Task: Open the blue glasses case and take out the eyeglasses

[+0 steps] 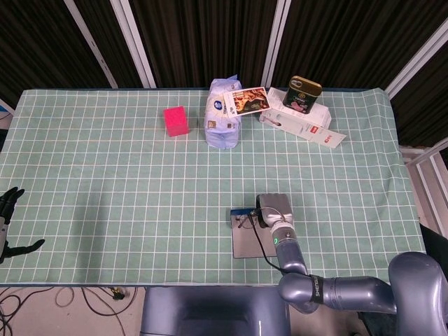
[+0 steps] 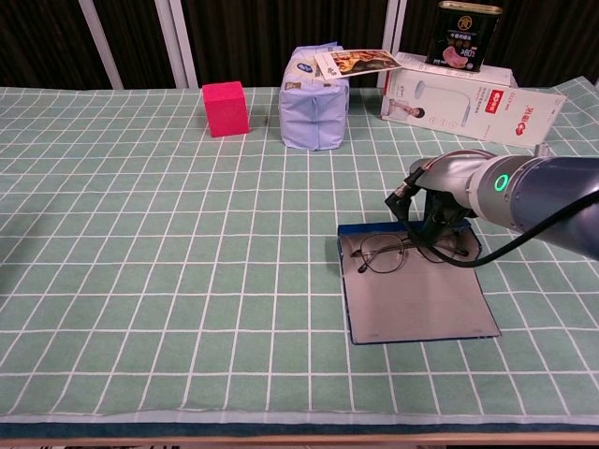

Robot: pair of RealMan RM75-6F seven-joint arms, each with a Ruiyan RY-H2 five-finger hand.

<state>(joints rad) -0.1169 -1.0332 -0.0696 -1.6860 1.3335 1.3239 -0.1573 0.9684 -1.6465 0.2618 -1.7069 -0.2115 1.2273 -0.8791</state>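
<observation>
The blue glasses case [image 2: 416, 304] lies opened flat near the table's front edge, grey inside with a blue rim; the head view shows the case [image 1: 246, 241] too. Thin dark-framed eyeglasses [image 2: 379, 254] rest on its far end. My right hand [image 2: 429, 220] comes down from the right, and its dark fingers pinch the case's far rim, partly hiding the right lens. In the head view the right hand [image 1: 274, 210] covers the case's far right corner. My left hand [image 1: 7, 224] hangs off the table's left edge, fingers spread, holding nothing.
Along the far edge stand a pink cube [image 2: 226, 108], a pale blue tissue pack [image 2: 314, 110] with a card on top, and a white box [image 2: 473, 101] carrying a dark tin [image 2: 468, 36]. Green checked cloth [image 2: 168, 234] covers the table.
</observation>
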